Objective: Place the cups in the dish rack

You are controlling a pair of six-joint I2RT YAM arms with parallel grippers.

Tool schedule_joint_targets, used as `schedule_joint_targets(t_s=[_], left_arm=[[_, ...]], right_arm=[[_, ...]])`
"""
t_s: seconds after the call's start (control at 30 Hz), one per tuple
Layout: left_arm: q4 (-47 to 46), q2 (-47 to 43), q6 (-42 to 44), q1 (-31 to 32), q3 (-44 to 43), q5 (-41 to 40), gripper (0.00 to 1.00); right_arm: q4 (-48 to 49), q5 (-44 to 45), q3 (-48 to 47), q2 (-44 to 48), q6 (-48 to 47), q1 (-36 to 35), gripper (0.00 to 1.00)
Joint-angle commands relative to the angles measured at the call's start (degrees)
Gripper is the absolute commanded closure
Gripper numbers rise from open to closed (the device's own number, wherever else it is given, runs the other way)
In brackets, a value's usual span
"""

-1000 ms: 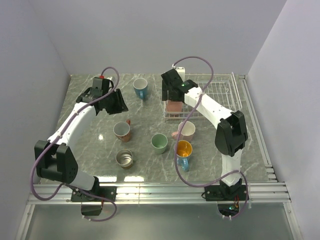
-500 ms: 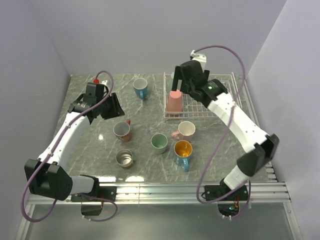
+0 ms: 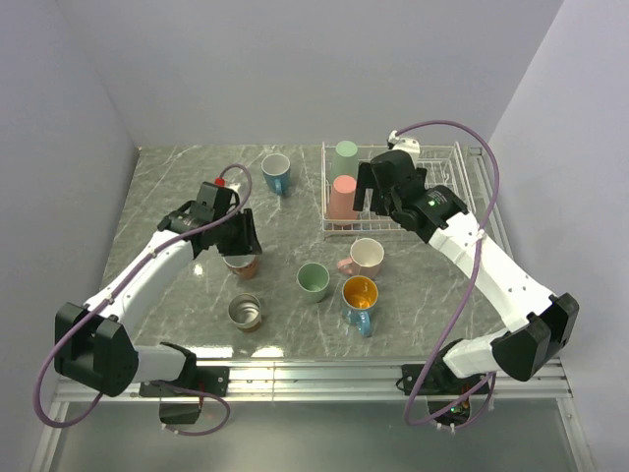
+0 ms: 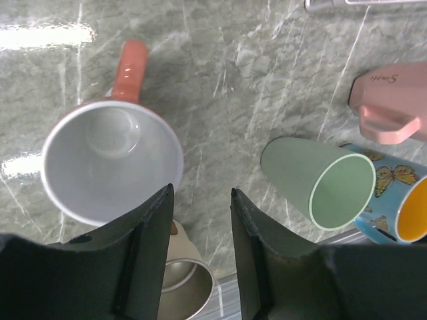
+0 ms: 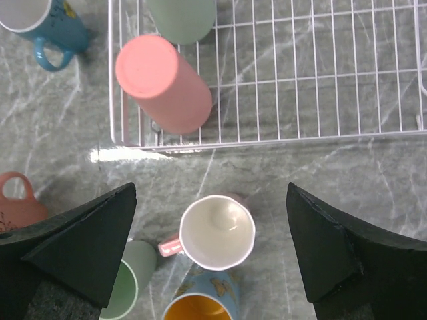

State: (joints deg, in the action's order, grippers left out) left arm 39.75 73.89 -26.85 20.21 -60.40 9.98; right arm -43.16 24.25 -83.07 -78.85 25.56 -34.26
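The white wire dish rack (image 3: 432,182) holds an upside-down mint green cup (image 3: 346,155) and an upside-down salmon pink cup (image 3: 343,197) at its left end. My right gripper (image 3: 371,202) is open wide and empty, just right of the salmon cup; in its wrist view (image 5: 212,200) it hangs above the pale pink mug (image 5: 217,230). My left gripper (image 3: 241,236) is open and empty over the brown mug (image 3: 242,264). In its wrist view (image 4: 200,200) one finger sits at the right rim of that mug (image 4: 110,163).
On the table stand a blue mug (image 3: 276,173) at the back, a mint green cup (image 3: 314,280), a pale pink mug (image 3: 367,257), a blue mug with an orange inside (image 3: 361,295) and a steel cup (image 3: 244,312).
My right gripper has risen away from the salmon pink cup in the rack and drawn back to the right. My left arm has swung from the back left to the brown mug.
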Motion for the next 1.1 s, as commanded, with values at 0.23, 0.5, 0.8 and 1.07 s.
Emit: schedule_joint_targets(t_s=[0.23,0.5,0.8,1.07], left_arm=[[-1.3,6.1,1.0,5.7,-1.5,-12.2,0.57],[-1.3,8.3,0.7,6.8,-2.6,-14.3,0.59],[-3.9,11.2,0.7,7.7,0.1,-13.5,0.74],[-0.2,11.0,3.5,7.7,-5.3,-18.7,1.0]], right_arm=[[-0.4,1.5,2.8,6.0,1.3,-0.3,0.0],[-0.6,1.4,4.8,7.0,1.9,-0.3,0.0],[-0.4,1.0,4.8,6.5,1.7,-0.4,0.0],[-0.3,0.8,4.5,6.7,1.8,-0.3,0.0]])
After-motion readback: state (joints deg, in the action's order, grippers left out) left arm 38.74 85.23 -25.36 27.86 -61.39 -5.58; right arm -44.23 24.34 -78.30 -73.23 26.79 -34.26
